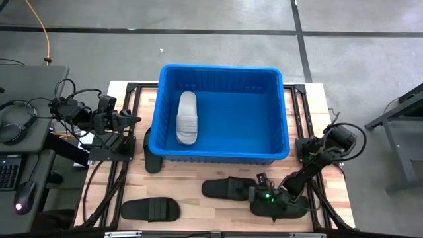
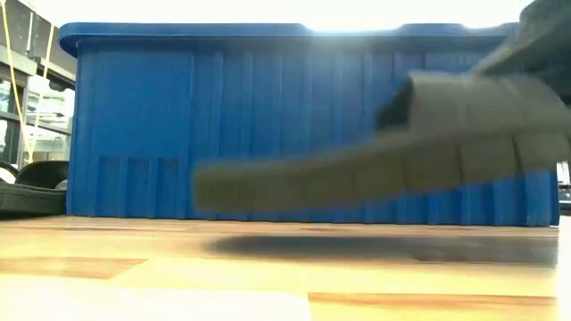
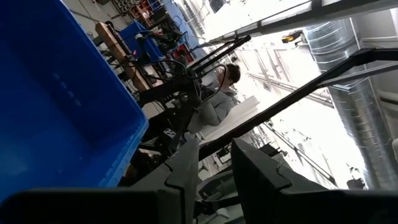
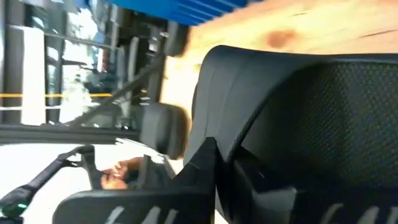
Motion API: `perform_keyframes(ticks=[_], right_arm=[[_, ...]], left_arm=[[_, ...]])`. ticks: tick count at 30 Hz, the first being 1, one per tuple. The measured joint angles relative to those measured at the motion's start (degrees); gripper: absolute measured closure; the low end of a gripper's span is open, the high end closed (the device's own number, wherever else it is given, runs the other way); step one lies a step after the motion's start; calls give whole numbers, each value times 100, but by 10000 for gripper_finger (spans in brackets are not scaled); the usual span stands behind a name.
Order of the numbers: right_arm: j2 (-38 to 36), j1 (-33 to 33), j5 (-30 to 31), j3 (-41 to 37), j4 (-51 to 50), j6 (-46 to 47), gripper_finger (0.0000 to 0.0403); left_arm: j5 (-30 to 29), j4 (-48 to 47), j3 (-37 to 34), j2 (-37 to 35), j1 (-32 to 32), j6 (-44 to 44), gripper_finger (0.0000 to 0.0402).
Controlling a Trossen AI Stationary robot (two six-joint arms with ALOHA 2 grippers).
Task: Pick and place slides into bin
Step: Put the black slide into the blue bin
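Observation:
The blue bin (image 1: 221,156) stands at the table's middle and fills the low view (image 2: 268,116). One light grey slide (image 1: 187,118) lies flat inside it at the left. My right gripper (image 1: 263,196) is at the front right, shut on a black slide (image 1: 281,207), which shows lifted in the low view (image 2: 375,160). Two more black slides (image 1: 150,209) (image 1: 226,188) lie flat on the table. Another black slide (image 1: 152,157) lies flat by the bin's front left corner. My left gripper (image 1: 132,119) waits, open, left of the bin. My right gripper holds the black slide at its wide strap (image 4: 298,93), which fills the right wrist view just beyond my fingers (image 4: 202,165). The strap hides the fingertips, so the kind of hold does not show. The slide is tilted, its held end (image 2: 500,98) high. Its free end (image 2: 210,189) hangs low, clear of the table.
The wooden table top (image 1: 198,215) shows bare between the slides at the front. Black frame rails (image 1: 112,192) run along the table's left side. A desk with cables and headphones (image 1: 20,119) stands beyond the left edge. A person shows far off in the left wrist view (image 3: 227,78).

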Motion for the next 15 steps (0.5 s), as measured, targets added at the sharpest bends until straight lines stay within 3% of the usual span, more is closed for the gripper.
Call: perform_keyframes(ticks=[9,15], right_arm=[[-46,60,430,948,-124,-974,403],[-168,29,1110,1744,-294,-1945,403]], left_arm=[[0,3,0,0,1,23,314],[0,11,0,0,0,122,314]])
